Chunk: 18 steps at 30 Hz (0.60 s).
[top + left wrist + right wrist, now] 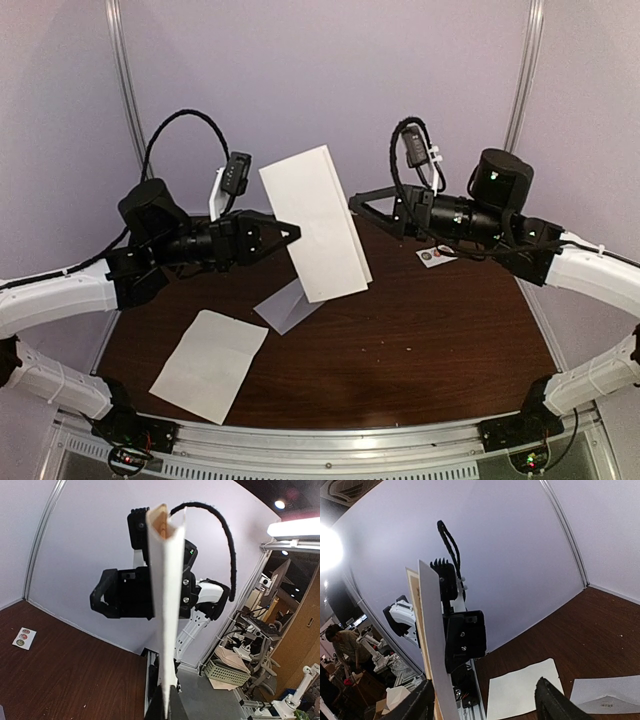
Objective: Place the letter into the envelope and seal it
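The envelope (287, 305) lies beneath the left gripper (296, 232) clamped on the letter (318, 225); right gripper (356, 202) spread apart.

Dark brown table (430, 340), small sticker card (435, 257), flat white sheet (210, 365), pale walls (330, 70).

1. My end effector (484, 684) has its fingers (555, 705) spread wide.
2. The letter (432, 640) stands upright, edge-on, just beside one finger, with the left end effector (465, 640) behind it.
3. A white sheet (520, 692) and the envelope (607, 695) lie on the table (600, 625).
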Motion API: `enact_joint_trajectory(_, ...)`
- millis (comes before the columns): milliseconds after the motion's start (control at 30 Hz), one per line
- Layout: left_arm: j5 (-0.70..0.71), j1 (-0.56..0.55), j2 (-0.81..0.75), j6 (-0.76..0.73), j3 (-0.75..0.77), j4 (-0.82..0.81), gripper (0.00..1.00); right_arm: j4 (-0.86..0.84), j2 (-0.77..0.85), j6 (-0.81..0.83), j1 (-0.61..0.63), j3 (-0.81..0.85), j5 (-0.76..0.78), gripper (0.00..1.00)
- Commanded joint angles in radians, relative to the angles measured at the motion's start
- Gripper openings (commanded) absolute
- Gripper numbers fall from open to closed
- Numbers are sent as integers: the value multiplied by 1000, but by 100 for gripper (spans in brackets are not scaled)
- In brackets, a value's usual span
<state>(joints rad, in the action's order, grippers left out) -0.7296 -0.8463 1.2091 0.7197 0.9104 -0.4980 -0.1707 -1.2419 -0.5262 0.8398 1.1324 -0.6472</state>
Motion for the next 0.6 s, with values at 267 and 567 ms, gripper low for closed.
enact_joint_trajectory(267,14,-5,-25,-40,10,41,0,45,68,29,5,-24,-31,93)
enact_joint_trajectory(567,7,-6,-3,-38,23,53,0,73,-2,63,62,34,-54,72)
